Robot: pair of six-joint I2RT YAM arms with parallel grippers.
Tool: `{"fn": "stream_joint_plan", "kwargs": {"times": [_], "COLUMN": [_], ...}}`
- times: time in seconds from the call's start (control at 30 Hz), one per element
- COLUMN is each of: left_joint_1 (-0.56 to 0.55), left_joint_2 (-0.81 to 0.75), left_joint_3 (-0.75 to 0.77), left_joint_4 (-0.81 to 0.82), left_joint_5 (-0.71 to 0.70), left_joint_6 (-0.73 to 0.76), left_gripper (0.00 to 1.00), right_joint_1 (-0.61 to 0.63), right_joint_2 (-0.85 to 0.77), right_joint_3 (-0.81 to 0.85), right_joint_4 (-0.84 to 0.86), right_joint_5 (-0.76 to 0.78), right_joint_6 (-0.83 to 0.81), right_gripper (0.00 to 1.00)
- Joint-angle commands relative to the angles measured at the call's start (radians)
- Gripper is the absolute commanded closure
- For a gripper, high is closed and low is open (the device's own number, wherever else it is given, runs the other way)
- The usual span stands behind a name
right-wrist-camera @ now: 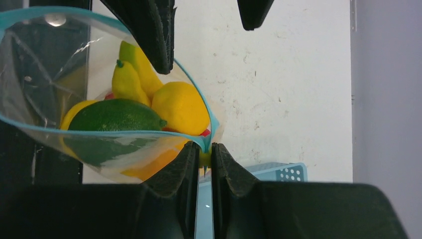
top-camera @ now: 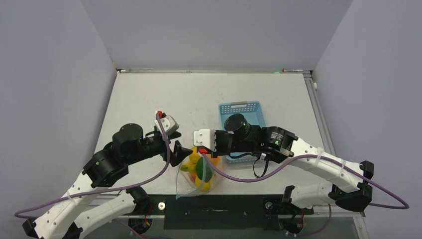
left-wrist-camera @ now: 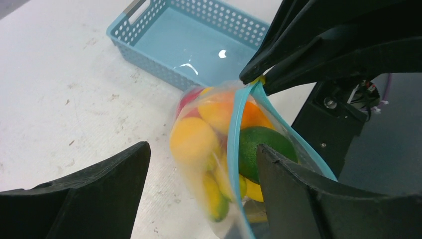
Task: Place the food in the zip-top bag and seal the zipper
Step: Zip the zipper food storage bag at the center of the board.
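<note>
Top external view: the zip-top bag (top-camera: 185,188) is seen close to the near edge of the table (top-camera: 149,99), about midway along it, with the food (top-camera: 199,172) bunched inside. From the right wrist view a green lime (right-wrist-camera: 114,115), a lemon (right-wrist-camera: 180,107) and yellow bananas (right-wrist-camera: 130,74) are made out through the clear plastic, and the mouth is seen gaping wide. One end of the zipper (left-wrist-camera: 232,149) is pinched between the closed fingers of the right gripper (right-wrist-camera: 205,149). The left gripper (left-wrist-camera: 201,149) is held with its fingers wide apart, the bag between them; contact with the plastic cannot be judged. Just beyond the right gripper, toward the right edge, a light-blue basket (top-camera: 239,107) is set. White, scuffed tabletop is shown from the bag out to the far edge and the far-left corner. The table is enclosed by pale grey-lilac walls (top-camera: 50,74) on three sides, and a black strip (top-camera: 219,211) is run along the near edge.
</note>
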Motion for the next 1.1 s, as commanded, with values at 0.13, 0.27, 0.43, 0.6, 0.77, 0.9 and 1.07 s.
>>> {"fn": "stream_joint_plan", "kwargs": {"times": [0.13,0.27,0.43,0.6,0.77,0.9,1.07], "left_joint_1": [-0.006,-0.008,-0.007,-0.006,-0.007,-0.008,-0.007], "left_joint_2": [-0.036,-0.037,-0.045,-0.083,-0.104,-0.106,-0.108], "left_joint_3": [0.018,0.011,-0.021,-0.033,-0.039,-0.050,-0.050], "left_joint_4": [0.198,0.233,0.250,0.231,0.195,0.177,0.128], "left_joint_5": [0.214,0.238,0.233,0.191,0.152,0.132,0.116], "left_joint_6": [0.020,-0.020,-0.069,-0.080,-0.080,-0.073,-0.045], "left_gripper": [0.21,0.20,0.15,0.15,0.15,0.15,0.16], "right_joint_1": [0.079,0.106,0.150,0.166,0.191,0.215,0.228], "right_joint_2": [0.045,0.110,0.166,0.201,0.233,0.253,0.257], "right_joint_3": [0.171,0.276,0.338,0.375,0.425,0.460,0.486], "right_joint_4": [-0.094,-0.171,-0.208,-0.218,-0.230,-0.246,-0.269], "right_joint_5": [0.090,0.147,0.216,0.283,0.314,0.341,0.370], "right_joint_6": [0.156,0.238,0.313,0.363,0.409,0.432,0.459], "right_gripper": [0.95,0.95,0.95,0.95,0.95,0.95,0.95]}}
